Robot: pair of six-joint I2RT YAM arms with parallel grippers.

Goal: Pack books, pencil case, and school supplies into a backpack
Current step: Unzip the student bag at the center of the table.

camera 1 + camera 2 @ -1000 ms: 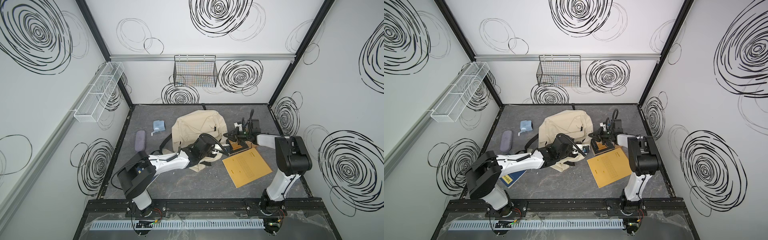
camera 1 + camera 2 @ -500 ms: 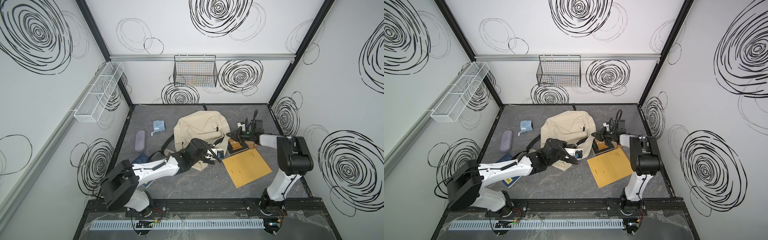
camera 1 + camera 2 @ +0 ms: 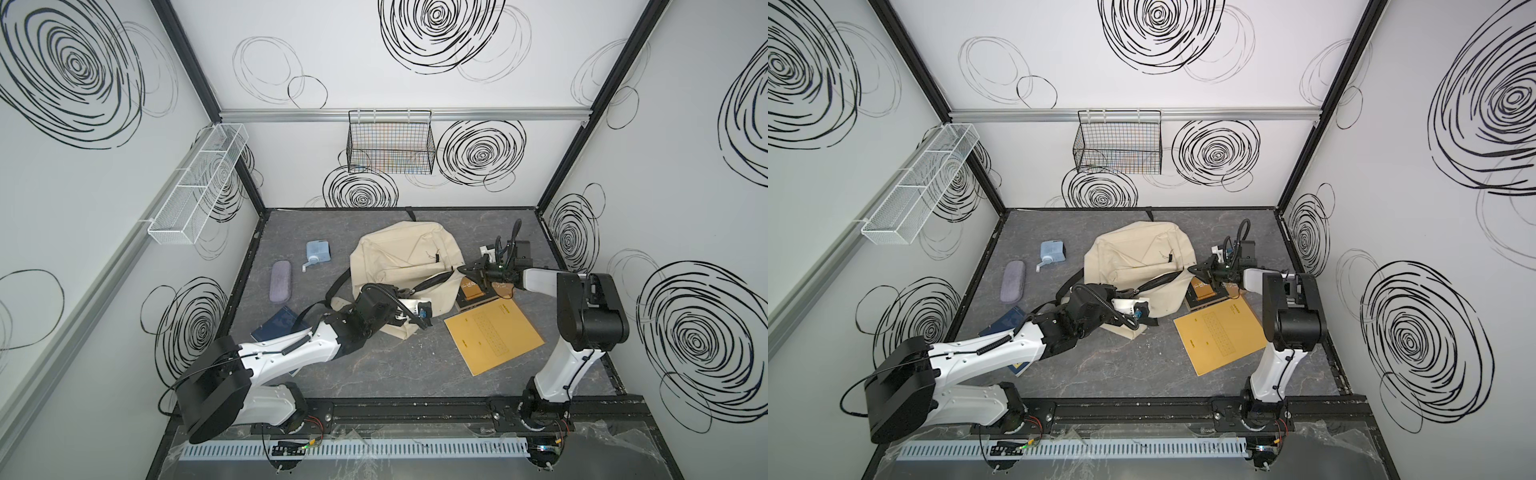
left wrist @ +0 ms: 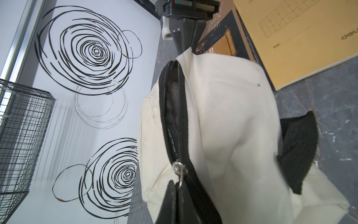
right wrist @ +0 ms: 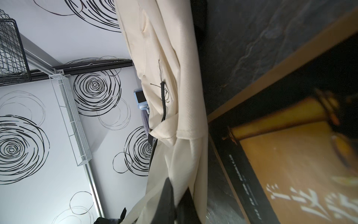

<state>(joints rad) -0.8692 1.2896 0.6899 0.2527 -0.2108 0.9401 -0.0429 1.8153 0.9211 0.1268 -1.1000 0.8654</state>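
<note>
In the left wrist view the left gripper (image 4: 179,187) is cut off by the picture's edge, and the zip pull (image 4: 178,170) vanishes between its closed jaws, its tab unseen. The right gripper (image 5: 176,189) shows only as dark, blurred, cropped shapes with backpack (image 5: 184,87) fabric pinched in the jaws. Beside those jaws the dark-covered book (image 5: 290,155) is blurred and runs out of frame. Beyond them the pencil case (image 5: 145,120) is almost wholly behind the backpack. In both top views the left arm (image 3: 291,353) (image 3: 1000,351) covers much of the navy book (image 3: 276,328) (image 3: 1003,324), well behind its jaws.
</note>
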